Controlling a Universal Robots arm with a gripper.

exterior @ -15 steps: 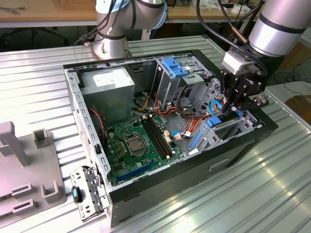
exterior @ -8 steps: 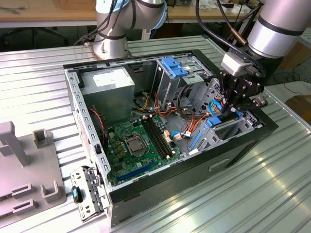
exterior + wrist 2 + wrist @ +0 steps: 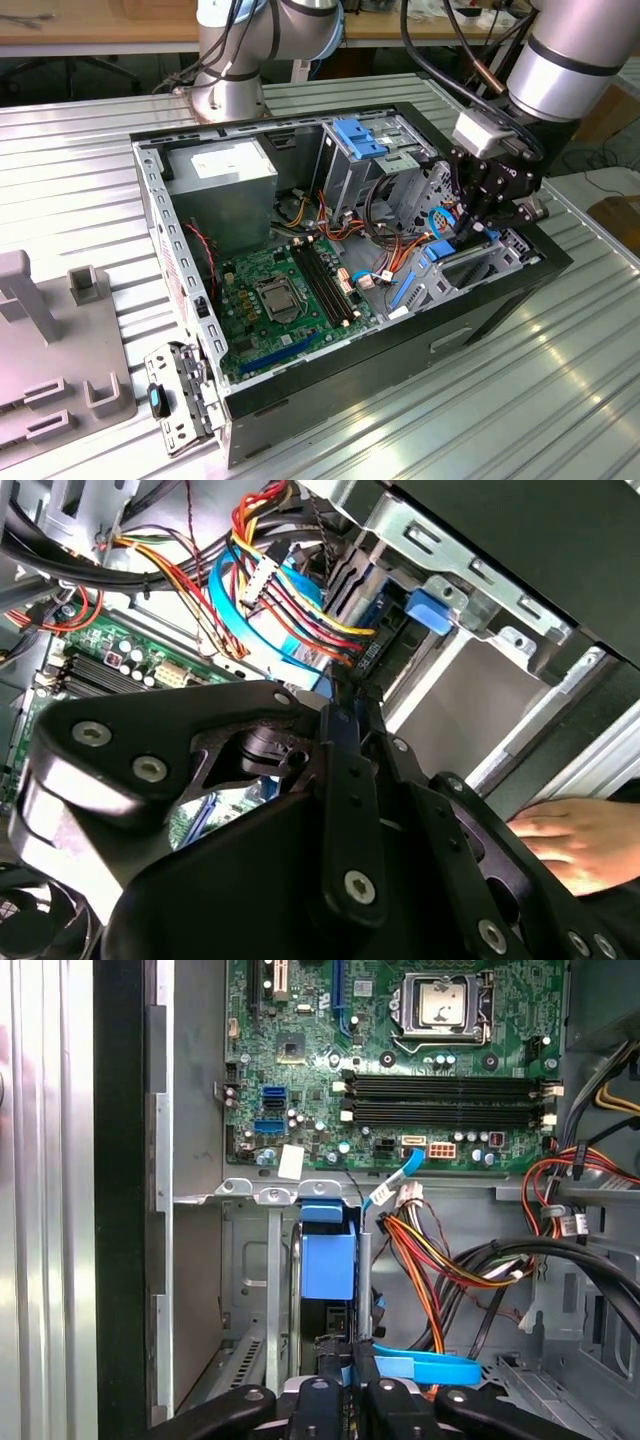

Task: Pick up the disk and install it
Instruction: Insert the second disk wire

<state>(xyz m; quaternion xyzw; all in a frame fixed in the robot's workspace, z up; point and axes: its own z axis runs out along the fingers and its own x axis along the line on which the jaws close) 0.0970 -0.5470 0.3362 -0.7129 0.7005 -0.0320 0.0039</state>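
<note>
The disk (image 3: 328, 1265) shows edge-on in the first wrist view, its bright blue carrier rail standing upright in the metal drive bay (image 3: 250, 1290) at the case's front corner. My gripper (image 3: 342, 1352) is shut on the disk's near edge, its black fingers pressed close together. In the exterior view the gripper (image 3: 468, 222) reaches down into the computer case (image 3: 480, 310) on the exterior view's right, beside the drive cage. In the second wrist view the gripper (image 3: 345, 695) closes on a thin blue edge just in front of the bay opening.
Orange, yellow and blue cables (image 3: 450, 1250) crowd right beside the bay. The motherboard (image 3: 280, 300) lies in the case's middle, the grey power supply (image 3: 225, 185) at the back, a blue bracket (image 3: 360, 135) atop the cage. A person's hand (image 3: 570, 840) rests outside the case. A grey fixture (image 3: 50, 340) stands on the exterior view's left.
</note>
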